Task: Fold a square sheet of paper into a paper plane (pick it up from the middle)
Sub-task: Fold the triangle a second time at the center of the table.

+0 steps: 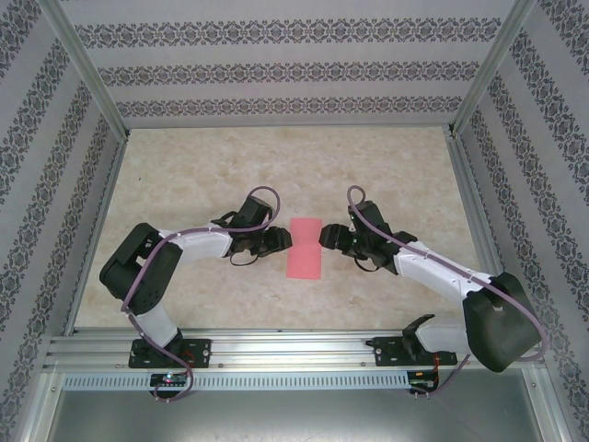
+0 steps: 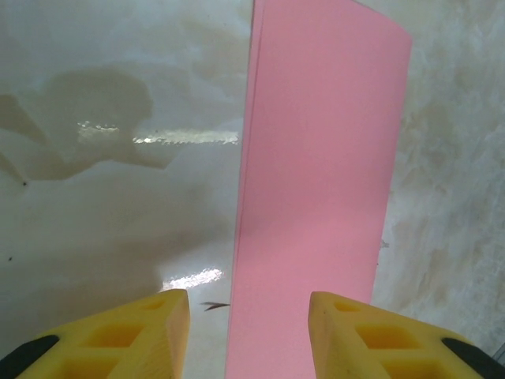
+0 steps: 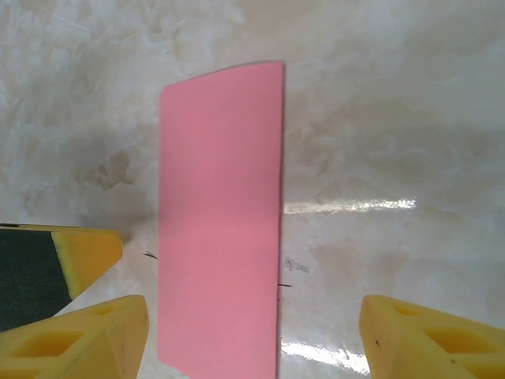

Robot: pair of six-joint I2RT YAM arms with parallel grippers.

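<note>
The square sheet of paper (image 1: 305, 247) lies flat on the marble tabletop as a narrow pink rectangle, seemingly folded in half, not a paper plane. My left gripper (image 1: 279, 241) moves low by its left edge and my right gripper (image 1: 327, 238) moves higher up by its right edge. In the left wrist view the sheet (image 2: 316, 197) runs up from between the yellow fingers (image 2: 158, 335), and the left gripper (image 2: 248, 332) is open around it without pinching. In the right wrist view the right gripper (image 3: 252, 335) is wide open, with the sheet (image 3: 221, 213) near its left finger (image 3: 87, 335).
Patterned walls and metal posts box in the table (image 1: 184, 175) on three sides. An aluminium rail (image 1: 294, 348) carries both arm bases at the near edge. A yellow fingertip of the left gripper (image 3: 83, 253) shows beside the paper in the right wrist view.
</note>
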